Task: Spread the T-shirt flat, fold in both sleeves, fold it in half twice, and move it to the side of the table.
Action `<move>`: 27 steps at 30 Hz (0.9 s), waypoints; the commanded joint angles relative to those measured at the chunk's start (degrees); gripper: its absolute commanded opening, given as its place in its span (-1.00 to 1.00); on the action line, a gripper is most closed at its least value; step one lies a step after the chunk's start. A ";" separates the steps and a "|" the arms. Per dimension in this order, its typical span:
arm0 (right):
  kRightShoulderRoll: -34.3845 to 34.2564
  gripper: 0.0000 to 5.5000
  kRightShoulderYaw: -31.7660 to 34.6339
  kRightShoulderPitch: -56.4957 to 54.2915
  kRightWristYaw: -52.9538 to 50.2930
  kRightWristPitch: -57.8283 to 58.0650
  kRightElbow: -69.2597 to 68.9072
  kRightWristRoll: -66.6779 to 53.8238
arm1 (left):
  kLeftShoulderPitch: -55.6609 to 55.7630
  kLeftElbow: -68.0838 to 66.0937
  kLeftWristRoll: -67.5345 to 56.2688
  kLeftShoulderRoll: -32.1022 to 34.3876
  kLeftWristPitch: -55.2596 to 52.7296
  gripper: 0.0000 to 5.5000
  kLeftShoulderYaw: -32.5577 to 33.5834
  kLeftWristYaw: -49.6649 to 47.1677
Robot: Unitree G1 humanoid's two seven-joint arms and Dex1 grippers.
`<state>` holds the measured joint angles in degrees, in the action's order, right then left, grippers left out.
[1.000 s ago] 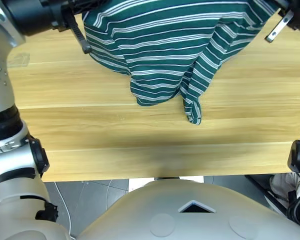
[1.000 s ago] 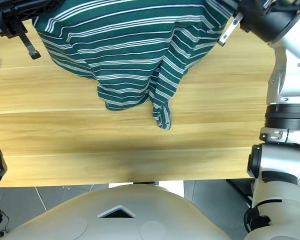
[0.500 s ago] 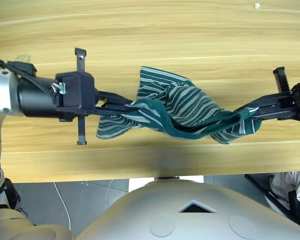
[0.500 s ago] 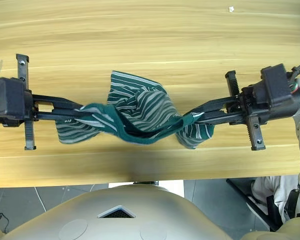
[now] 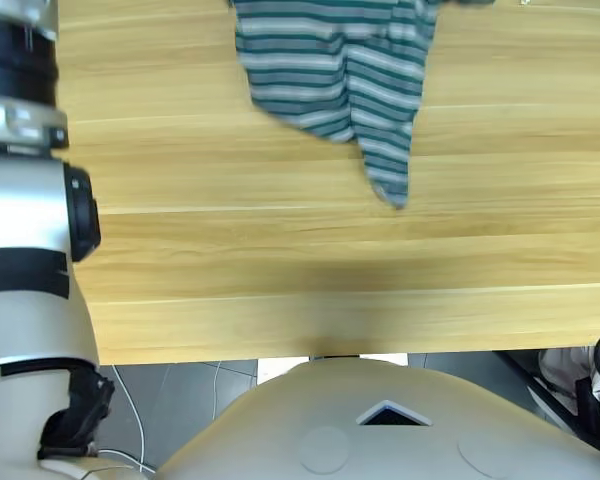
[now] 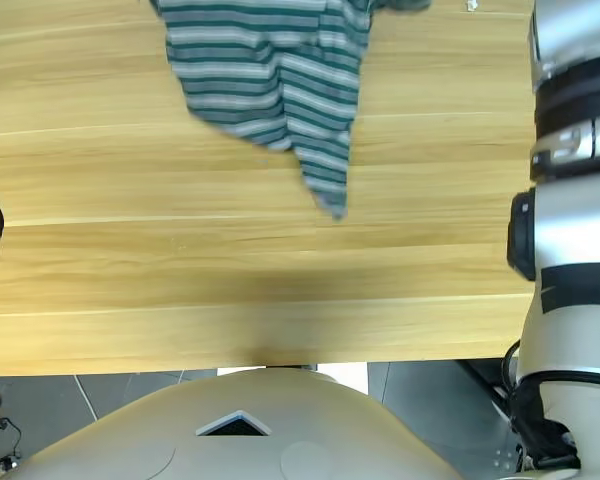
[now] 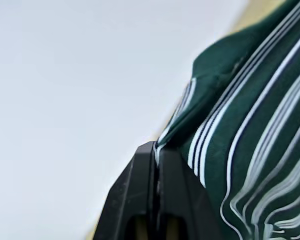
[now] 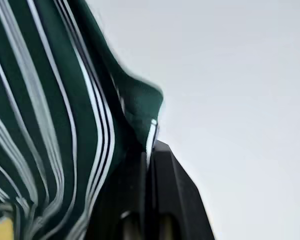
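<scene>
Hanging high again — T-shirt (image 5: 330,70), stretched low before

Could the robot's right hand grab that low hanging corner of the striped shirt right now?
Probably not: the right hand is shut on an upper edge of the T-shirt, so it is busy. The hanging corner itself dangles unobstructed over the table.

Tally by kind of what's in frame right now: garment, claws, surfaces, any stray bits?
T-shirt, green with white stripes, hanging: 1
Claws, left claw and right claw, each shut on a T-shirt edge: 2
Table, wood: 1
White scrap on the far part of the Table: 1
Total: 5
</scene>
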<state>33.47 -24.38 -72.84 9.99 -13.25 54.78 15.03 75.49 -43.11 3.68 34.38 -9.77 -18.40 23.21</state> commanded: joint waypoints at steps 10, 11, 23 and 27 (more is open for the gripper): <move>-5.34 -1.00 -9.61 1.00 -7.43 -28.84 17.69 19.27 | -1.35 -13.88 7.84 -1.59 17.20 -0.99 -3.64 23.78; -5.58 -1.00 -9.57 3.95 -4.58 -31.49 16.92 18.39 | -5.85 -8.72 7.75 -0.07 17.57 -0.99 -5.03 28.73; 11.83 -1.00 -1.68 42.56 33.10 -24.45 -38.53 -18.01 | -58.26 63.12 0.81 20.81 6.13 -0.99 0.21 46.11; 23.70 -1.00 -3.90 56.02 44.04 -14.60 -59.05 -26.10 | -68.83 78.38 -0.33 26.45 1.81 -0.99 3.48 47.83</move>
<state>48.33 -27.36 -25.90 45.75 -35.08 10.65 -4.90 14.46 23.46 4.85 55.16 -4.78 -17.82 69.02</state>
